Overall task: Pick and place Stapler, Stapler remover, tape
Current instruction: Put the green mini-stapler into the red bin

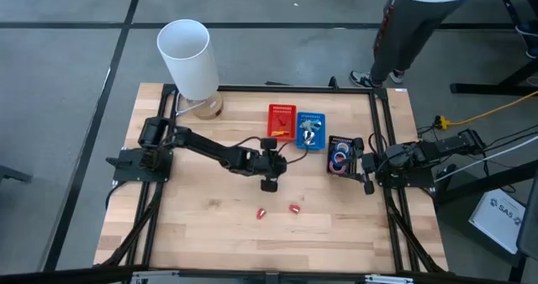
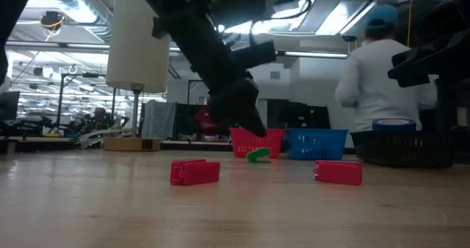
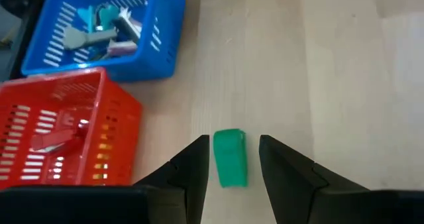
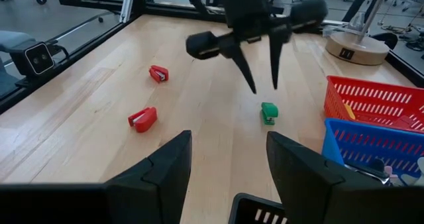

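Note:
A small green stapler (image 3: 230,159) lies flat on the wooden table, close to the red basket (image 3: 119,128). My left gripper (image 3: 233,143) is open and hovers over it, with one finger on each side and neither touching. From the right wrist view, the left gripper (image 4: 264,88) points down, well above the green stapler (image 4: 268,112). In the high view the left gripper (image 1: 270,173) hides it. Two red staplers (image 1: 261,211) (image 1: 295,207) lie nearer the table's front edge. Tape rolls (image 1: 340,158) sit in a black basket. My right gripper (image 4: 228,164) waits open by the table's right edge.
The red basket (image 1: 282,123) holds a red stapler, and the blue basket (image 1: 309,130) holds staple removers. A white cylinder on a stand (image 1: 187,57) stands at the far left corner. A person (image 1: 412,23) stands beyond the far edge. Bare wood lies around the red staplers.

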Available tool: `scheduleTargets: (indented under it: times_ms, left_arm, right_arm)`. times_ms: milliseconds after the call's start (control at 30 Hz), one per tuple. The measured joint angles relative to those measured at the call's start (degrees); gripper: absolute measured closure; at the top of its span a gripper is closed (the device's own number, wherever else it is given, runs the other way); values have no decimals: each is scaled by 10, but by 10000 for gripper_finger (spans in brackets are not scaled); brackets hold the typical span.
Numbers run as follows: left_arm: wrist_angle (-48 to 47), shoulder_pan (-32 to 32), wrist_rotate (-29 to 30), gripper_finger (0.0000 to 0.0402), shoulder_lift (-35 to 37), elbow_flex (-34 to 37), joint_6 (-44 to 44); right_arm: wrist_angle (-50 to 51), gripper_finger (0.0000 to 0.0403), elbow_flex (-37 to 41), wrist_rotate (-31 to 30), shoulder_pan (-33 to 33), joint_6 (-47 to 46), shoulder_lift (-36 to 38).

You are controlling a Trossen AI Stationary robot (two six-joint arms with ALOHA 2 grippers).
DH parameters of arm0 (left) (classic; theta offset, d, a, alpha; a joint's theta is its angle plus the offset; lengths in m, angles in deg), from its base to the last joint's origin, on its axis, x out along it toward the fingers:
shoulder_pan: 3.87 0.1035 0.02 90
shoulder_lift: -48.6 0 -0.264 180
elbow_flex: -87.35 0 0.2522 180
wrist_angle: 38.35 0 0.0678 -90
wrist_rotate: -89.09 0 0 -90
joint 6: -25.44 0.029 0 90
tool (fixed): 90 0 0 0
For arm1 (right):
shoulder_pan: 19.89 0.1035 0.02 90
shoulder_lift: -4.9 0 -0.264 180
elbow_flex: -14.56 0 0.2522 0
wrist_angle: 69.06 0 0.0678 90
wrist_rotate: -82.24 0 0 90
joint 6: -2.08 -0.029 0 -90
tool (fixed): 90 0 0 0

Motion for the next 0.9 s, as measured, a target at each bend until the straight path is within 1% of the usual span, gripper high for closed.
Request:
scheduleTargets:
  times_ms: [267, 533, 667, 767, 900]
  left_arm:
    - [41, 28, -55, 272, -23, 4, -7]
    - [37, 48, -74, 272, -28, 4, -11]
    - [37, 60, -98, 272, -32, 4, -11]
    - [37, 67, -129, 272, -46, 4, -27]
    - [69, 72, -156, 272, -66, 3, -41]
  right_arm:
    - [0, 205, 0, 0, 0, 0, 0]
    - [0, 205, 0, 0, 0, 0, 0]
    - [0, 205, 0, 0, 0, 0, 0]
    - [0, 205, 0, 0, 0, 0, 0]
    - [0, 205, 0, 0, 0, 0, 0]
